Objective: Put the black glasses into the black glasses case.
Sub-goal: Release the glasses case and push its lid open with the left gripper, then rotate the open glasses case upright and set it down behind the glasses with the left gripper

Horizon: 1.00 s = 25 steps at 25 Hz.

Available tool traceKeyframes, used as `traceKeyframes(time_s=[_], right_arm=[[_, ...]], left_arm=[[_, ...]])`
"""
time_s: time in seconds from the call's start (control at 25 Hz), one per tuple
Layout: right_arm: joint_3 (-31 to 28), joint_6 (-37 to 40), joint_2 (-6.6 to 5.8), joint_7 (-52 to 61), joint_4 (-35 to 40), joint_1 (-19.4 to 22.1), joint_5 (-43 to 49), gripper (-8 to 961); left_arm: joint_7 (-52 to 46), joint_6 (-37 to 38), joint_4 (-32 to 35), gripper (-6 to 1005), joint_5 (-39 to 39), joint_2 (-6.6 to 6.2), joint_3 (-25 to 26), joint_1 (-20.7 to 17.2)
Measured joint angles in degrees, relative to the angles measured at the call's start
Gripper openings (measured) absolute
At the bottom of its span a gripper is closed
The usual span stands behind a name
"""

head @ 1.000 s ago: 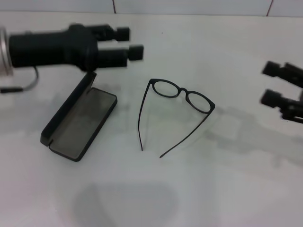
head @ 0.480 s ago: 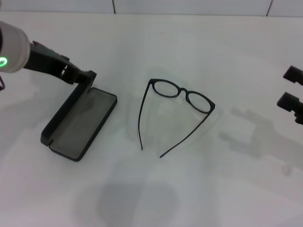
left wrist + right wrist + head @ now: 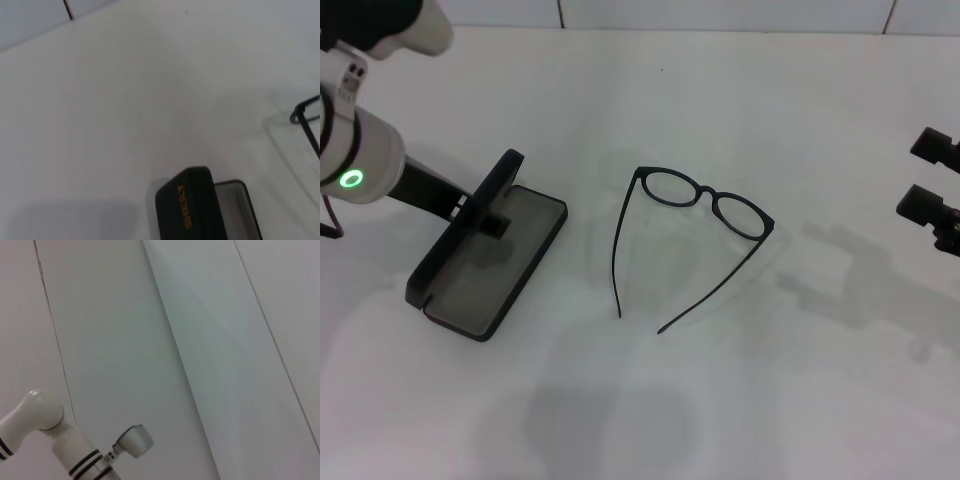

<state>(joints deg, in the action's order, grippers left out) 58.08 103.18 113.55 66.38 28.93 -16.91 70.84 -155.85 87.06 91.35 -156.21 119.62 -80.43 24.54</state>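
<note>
Black glasses (image 3: 692, 232) lie unfolded at the centre of the white table (image 3: 740, 400), temple tips pointing toward 6 o'clock, lenses toward 12, touching nothing else. At 9 o'clock of them, well apart, the black glasses case (image 3: 490, 262) sits open, grey lining up, lid raised on its left edge. The left pincer (image 3: 480, 215) reaches in from 10 o'clock at that lid; whether it is parted or pinching cannot be told. At 3 o'clock the right pincer (image 3: 932, 175) hovers at the frame edge, fingers spread and empty. The frame looks light, thin and springy, its lenses easily scratched; the bridge or a rim corner near a hinge seems the safest hold, not the slender temples.
</note>
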Motion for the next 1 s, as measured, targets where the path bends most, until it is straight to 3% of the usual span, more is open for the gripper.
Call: traceKeyframes(time_s=[0.4, 0.84, 1.0], right_arm=[[0.0, 0.1, 0.17, -1.1, -1.0, 0.3, 0.0, 843], [-0.1, 1.0, 0.24, -1.6, -2.4, 1.2, 0.0, 844], [-0.1, 1.5, 0.27, -1.6, -2.4, 1.6, 0.0, 844]], left_arm=[[-0.4, -0.7, -6.4, 589, -5.7, 0.24, -0.9, 3.3], [-0.6, -0.7, -6.5, 361, -5.8, 0.27, -2.6, 3.8], [-0.6, -0.7, -5.2, 228, -5.6, 0.26, -2.7, 3.6]])
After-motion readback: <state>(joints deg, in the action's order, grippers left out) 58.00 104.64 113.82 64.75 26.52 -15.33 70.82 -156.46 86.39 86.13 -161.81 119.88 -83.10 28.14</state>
